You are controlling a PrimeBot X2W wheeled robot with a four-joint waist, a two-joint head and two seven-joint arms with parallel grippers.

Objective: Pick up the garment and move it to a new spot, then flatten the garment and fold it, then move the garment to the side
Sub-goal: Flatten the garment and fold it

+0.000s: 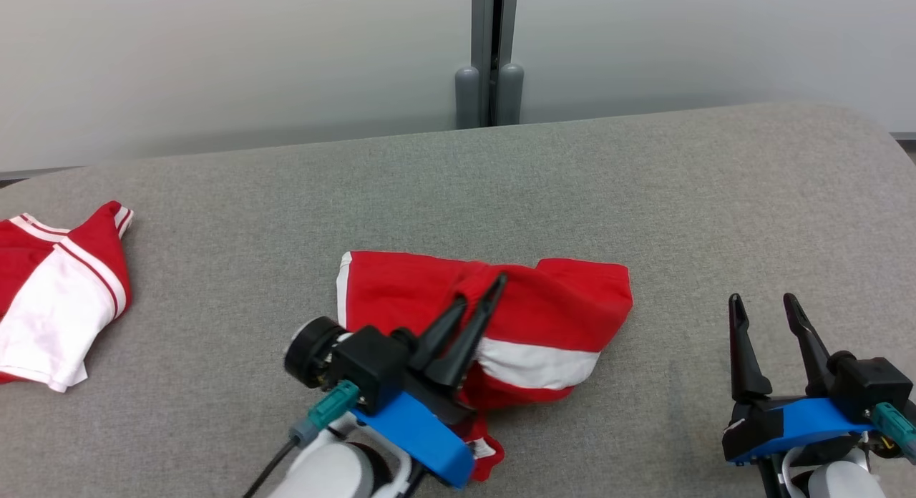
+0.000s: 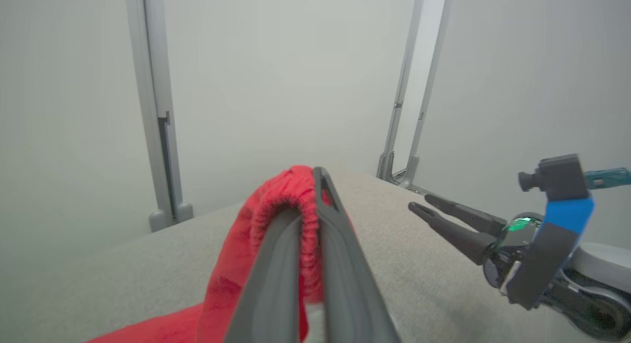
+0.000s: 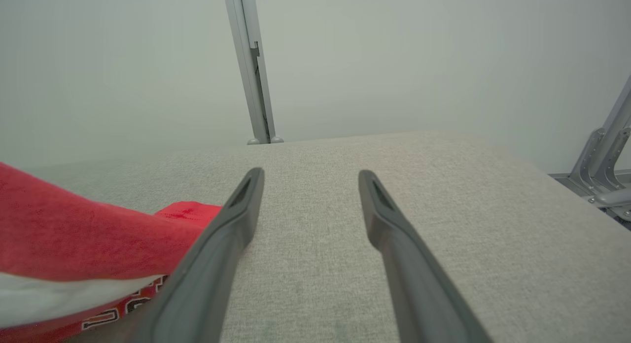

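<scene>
Grey cloth-covered table (image 1: 644, 183): it spanned the whole working area, with pale wall panels (image 1: 215, 54) standing behind its far edge.

Red garment (image 1: 551, 305): it lay crumpled at the centre of the table, nearer the robot's edge than the far edge. A white band crossed its lower part and a white stripe ran down its left edge. In the right wrist view, dark lettering showed on the cloth but could not be read.

Second red-and-white garment (image 1: 64, 298): it lay flat at the table's left edge, well apart from the first.

Left gripper (image 1: 484, 288): it was positioned over the middle of the red garment, fingers pointing away from the robot. The jaws were closed together. In the left wrist view, a ribbed fold of the red cloth was pinched between them near the tips and lifted off the table there.

Right gripper (image 1: 762, 298): it sat low over bare table to the right of the red garment, apart from it. Its jaws stood wide apart with nothing between them.

Grey post (image 1: 490, 54): it stood between the wall panels.

White label (image 1: 483, 448): it showed at the garment's nearest corner, beside the left wrist.
</scene>
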